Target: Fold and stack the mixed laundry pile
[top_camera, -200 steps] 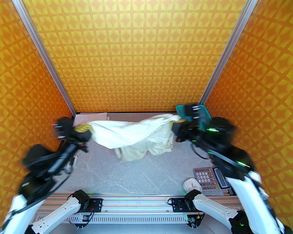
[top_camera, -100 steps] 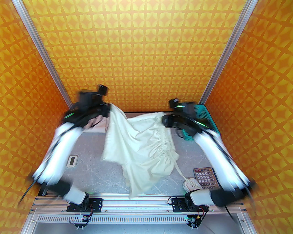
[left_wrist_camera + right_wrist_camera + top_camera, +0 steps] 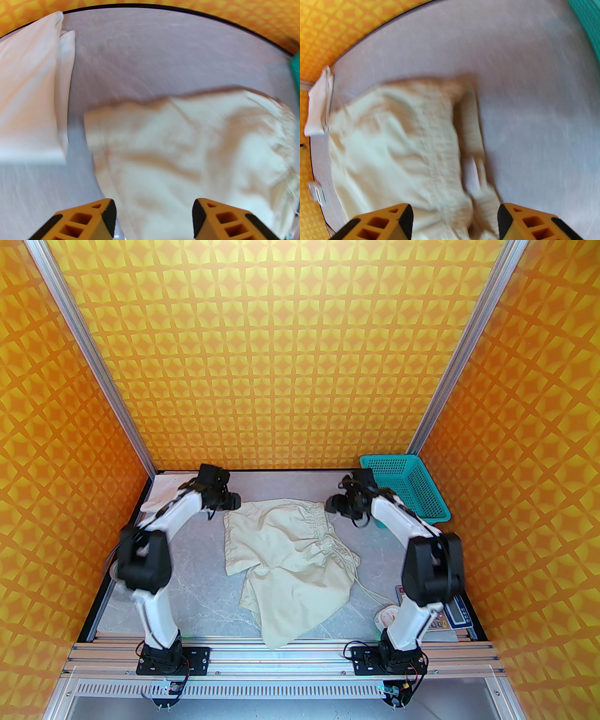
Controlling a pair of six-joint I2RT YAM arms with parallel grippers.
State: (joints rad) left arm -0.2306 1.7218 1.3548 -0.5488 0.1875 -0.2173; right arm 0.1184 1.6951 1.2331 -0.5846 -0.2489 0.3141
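Left gripper (image 3: 233, 500) and right gripper (image 3: 333, 503), overhead, hang at the far corners of the shorts (image 3: 290, 563), which I see rumpled mid-table; folded white garment (image 3: 159, 487) far-left. Left wrist: fingers (image 3: 106, 218) apart, empty, above shorts. Right wrist: likewise apart, empty.

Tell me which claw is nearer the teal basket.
Right. The right claw hovers just left of the basket; the left claw is across the shorts from it.

We see the left arm (image 3: 157, 615) and the right arm (image 3: 407, 622) with white shells and black joints, thin black cables, and red wires at the black base plates (image 3: 199, 656). The left tool (image 3: 153, 218) and the right tool (image 3: 454, 220) have orange latticed fingers (image 3: 79, 222) with black pads (image 3: 112, 216).
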